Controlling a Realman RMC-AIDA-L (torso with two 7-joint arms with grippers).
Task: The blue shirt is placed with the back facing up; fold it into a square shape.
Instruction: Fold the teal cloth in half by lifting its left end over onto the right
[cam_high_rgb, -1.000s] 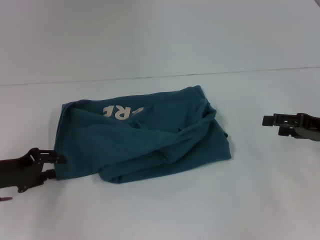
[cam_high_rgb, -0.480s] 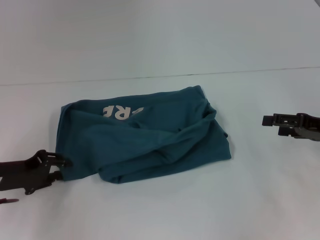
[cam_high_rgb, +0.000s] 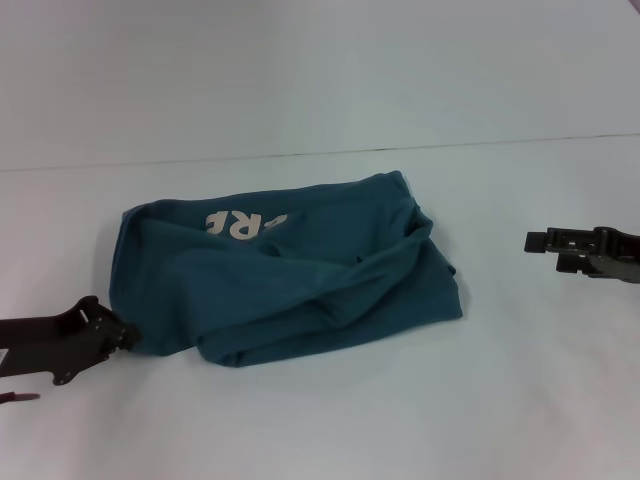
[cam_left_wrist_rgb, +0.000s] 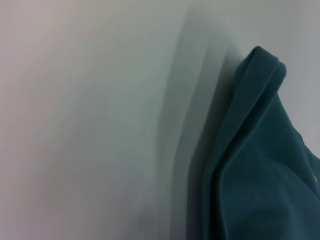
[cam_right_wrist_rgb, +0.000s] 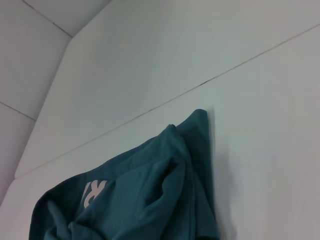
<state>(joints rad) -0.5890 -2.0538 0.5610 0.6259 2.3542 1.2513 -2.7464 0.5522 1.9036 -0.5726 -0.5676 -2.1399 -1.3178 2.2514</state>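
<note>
Blue shirt lying mid-desk as a rumpled, roughly rectangular bundle w/ several overlapping folds; white lettering partly showing on the top layer nr the far-left part, rest tucked into a crease. Thick ridge of cloth running diagonally across the right half, near edge bulging and uneven. Left gripper low over the desk at the shirt's near-left corner, tip just at the fabric edge; fingers look drawn together, but contact w/ cloth can't be told from the head view. Left wrist view: only a folded hem corner of the shirt against bare desk, w/ a soft shadow alongside. Right gripper held above the desk well to the shirt's right, clear of the cloth, pointing toward it; it's open. Right wrist view: shirt's far corner peaked up, w/ part of the lettering visible.
</note>
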